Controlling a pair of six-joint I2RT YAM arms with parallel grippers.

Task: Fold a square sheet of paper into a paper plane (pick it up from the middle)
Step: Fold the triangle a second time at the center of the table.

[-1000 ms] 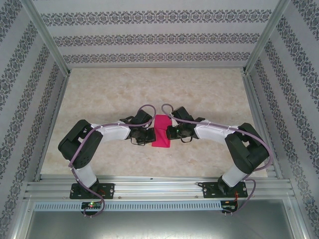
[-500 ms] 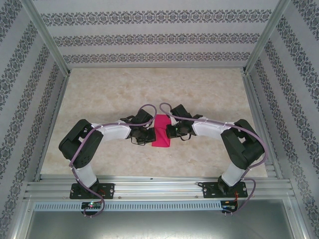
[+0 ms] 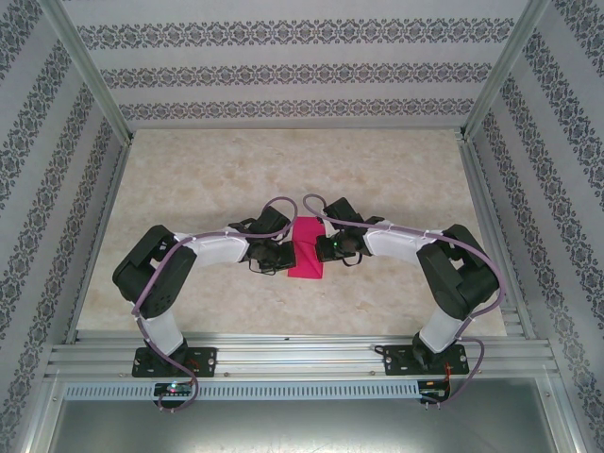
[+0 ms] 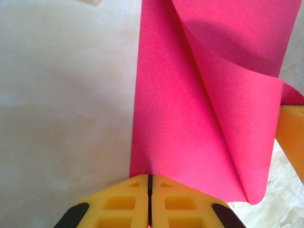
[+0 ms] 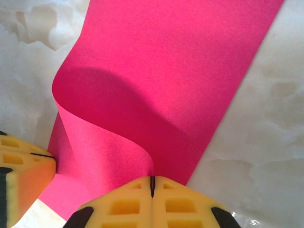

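Fingers (image 4: 118,204) of the left gripper (image 4: 149,183) are shown pinched shut on the near edge of the square sheet of paper (image 4: 190,118) at bottom centre, as are those of the right gripper (image 5: 152,183) on the opposite edge, beside an upward curl. Farther off, the sheet lies mid-frame over the table (image 3: 189,179); it is judged light, limp and easily creased, best held by its edges.

The square sheet of paper (image 3: 305,248) lay on the table (image 3: 189,179); the left gripper (image 3: 284,253) touched its left edge, the right gripper (image 3: 323,247) its right edge
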